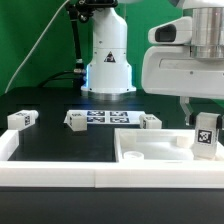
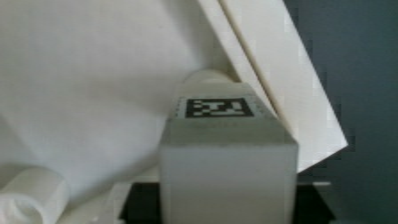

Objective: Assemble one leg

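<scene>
The black table [image 1: 60,145] carries the marker board [image 1: 108,118] at frame centre, with a leg [image 1: 77,120] just left of it and a second leg [image 1: 150,121] just right. A third leg [image 1: 21,120] lies at far left, and a large white panel [image 1: 145,153] at lower right.

Counting parts by kind
Three are lying across the middle: left leg [image 1: 21,120], centre-left leg [image 1: 77,120], centre-right leg [image 1: 150,121]; the right leg [image 1: 207,135] is upright in the pincer; one panel [image 1: 150,152] is lying lower right.

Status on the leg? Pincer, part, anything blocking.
Pincer shut on the leg. Leg upright over the big white panel, near its corner; seated or not, cannot tell. No obstruction visible around it.
</scene>
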Controlling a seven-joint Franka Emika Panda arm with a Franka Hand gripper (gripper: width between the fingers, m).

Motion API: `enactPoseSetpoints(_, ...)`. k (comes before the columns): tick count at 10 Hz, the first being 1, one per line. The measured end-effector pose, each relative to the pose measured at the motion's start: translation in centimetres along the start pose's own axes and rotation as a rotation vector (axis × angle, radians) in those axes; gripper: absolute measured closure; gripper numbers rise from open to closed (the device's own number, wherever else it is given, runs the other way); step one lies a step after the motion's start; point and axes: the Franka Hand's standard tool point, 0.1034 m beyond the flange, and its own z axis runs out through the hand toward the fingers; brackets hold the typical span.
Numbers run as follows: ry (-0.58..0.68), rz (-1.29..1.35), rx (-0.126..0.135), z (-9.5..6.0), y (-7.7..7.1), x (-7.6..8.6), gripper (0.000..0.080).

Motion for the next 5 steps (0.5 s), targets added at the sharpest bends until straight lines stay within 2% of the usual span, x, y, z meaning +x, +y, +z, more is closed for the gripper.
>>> enactPoseSetpoints(2, -0.007, 0.078, -0.003, 0.07, 0.24, 0.04, 0.0508)
enactPoseSetpoints(5, -0.012, 0.453, 0.0, 0.14, 0.16, -0.14, 0.0508)
